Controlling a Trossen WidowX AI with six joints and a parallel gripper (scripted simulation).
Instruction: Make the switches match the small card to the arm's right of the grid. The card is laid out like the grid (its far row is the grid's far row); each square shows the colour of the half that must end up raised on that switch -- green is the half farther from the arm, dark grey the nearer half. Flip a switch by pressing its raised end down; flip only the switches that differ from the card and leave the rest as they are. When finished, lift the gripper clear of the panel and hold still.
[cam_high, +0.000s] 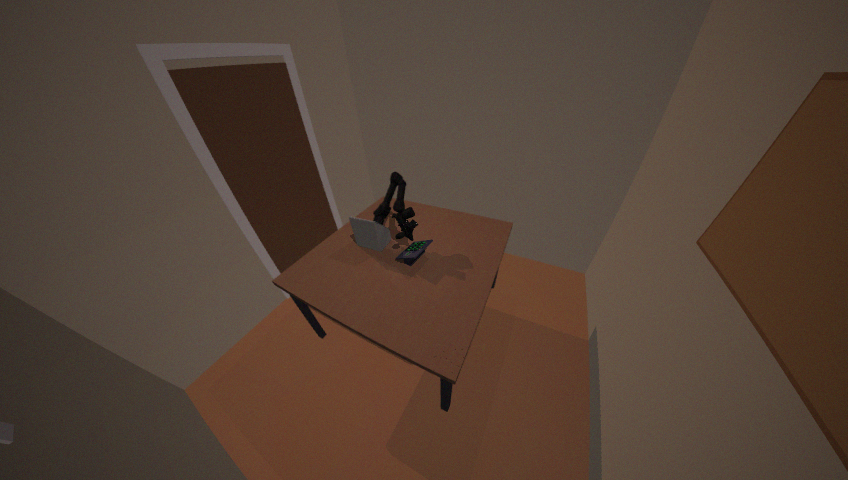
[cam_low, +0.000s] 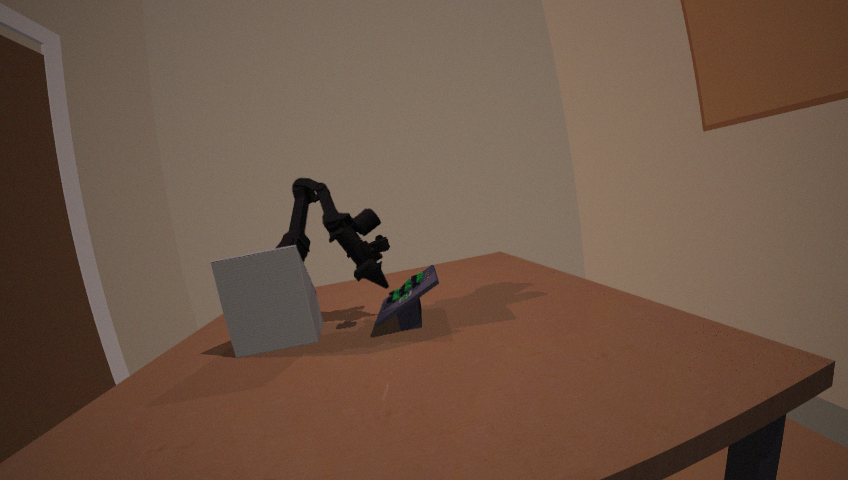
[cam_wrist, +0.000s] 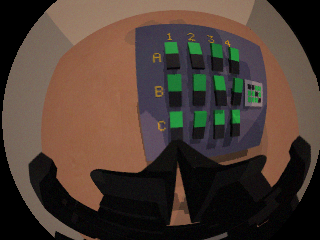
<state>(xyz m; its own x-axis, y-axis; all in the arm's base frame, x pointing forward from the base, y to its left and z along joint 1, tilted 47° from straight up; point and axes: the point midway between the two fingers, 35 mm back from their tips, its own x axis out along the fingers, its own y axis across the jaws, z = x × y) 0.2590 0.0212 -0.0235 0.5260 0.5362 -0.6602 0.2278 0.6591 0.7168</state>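
- Two fingers pressed together to a point, nothing between them.
- Gripper hanging in the air, tip aimed down and forward, apart from the panel and just off its near, low edge.
- From the wrist: panel ahead of the fingertips, tilted in frame, all twelve switches in sight.
- Grid labelled 1 to 4 across the far edge and A, B, C down the left side.
- Each switch half green, half dark grey; green halves toward the far side.
- Cannot tell from these views which half stands raised on most switches.
- Card small and pale, at the right end of row B, holding tiny green and dark squares too small to read one by one.
- Panel sloped on a dark stand, far edge high, near edge down at the table.
- Arm black, rising from behind a grey box, folding at the elbow and reaching down toward the panel.
- Box just beside the panel, on its left in the exterior view, not touching it.
- Shadows of arm and panel cast across the table beyond the stand.
- From the top: table near a brown door with a pale frame, orange floor below.
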